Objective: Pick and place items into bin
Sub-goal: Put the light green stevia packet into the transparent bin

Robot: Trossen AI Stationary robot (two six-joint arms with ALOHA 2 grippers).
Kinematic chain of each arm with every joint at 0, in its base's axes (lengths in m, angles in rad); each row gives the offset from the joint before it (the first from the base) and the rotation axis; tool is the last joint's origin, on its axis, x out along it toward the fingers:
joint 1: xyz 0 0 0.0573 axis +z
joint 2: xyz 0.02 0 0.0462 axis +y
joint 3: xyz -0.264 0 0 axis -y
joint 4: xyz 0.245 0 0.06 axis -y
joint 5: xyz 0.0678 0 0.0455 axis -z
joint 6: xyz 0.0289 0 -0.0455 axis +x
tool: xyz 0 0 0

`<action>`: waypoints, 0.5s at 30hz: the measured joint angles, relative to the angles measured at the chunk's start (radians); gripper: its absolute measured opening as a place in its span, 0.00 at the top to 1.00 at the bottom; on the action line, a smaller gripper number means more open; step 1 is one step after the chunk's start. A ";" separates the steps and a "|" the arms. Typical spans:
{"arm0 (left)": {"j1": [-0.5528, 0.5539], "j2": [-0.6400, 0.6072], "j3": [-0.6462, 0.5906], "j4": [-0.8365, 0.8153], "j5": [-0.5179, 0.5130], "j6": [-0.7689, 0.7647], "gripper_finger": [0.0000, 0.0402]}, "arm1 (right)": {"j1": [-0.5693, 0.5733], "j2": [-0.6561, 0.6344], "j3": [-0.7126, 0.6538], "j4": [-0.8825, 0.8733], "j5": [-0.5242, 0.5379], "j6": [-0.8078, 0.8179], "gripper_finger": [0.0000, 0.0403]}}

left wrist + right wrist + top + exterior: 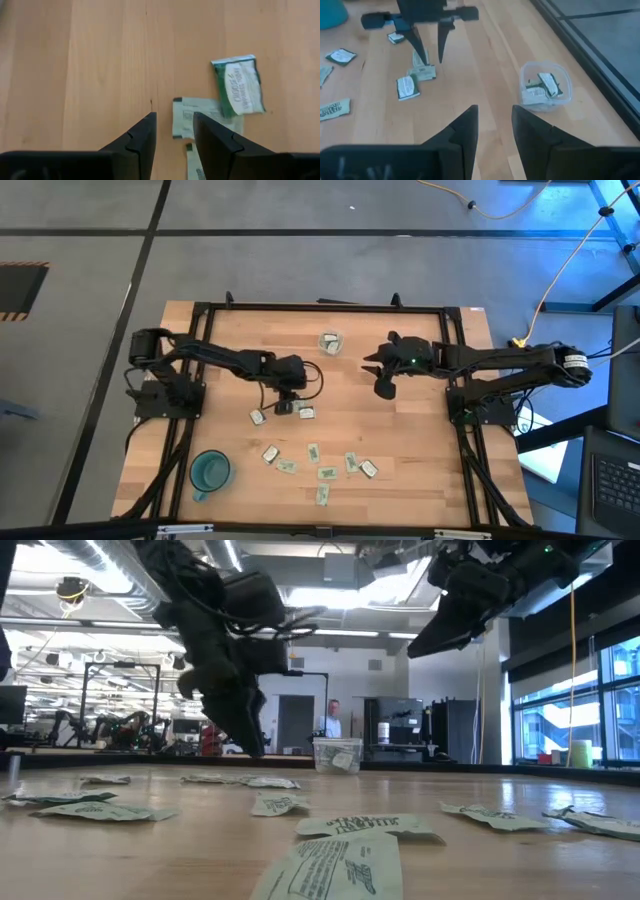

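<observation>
left gripper [430, 47]: I'm seeing it hanging over packets [415, 75], jaws spread, empty;
right gripper [385, 385]: waiting near bin [545, 86], jaws spread, empty

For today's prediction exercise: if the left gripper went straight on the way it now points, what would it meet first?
Most likely a packet. The left gripper points down at the table, its open fingers just above the packets. Depth is unclear, so bare wood beside it is possible.
</observation>
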 joint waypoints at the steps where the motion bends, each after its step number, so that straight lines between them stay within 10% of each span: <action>1: 0.000 0.015 0.008 0.000 0.000 0.000 0.69 | 0.000 0.000 0.000 -0.002 0.000 0.000 0.70; 15: -0.006 0.124 0.050 -0.084 -0.004 0.007 0.78 | 0.000 0.000 0.000 -0.019 0.000 -0.025 0.70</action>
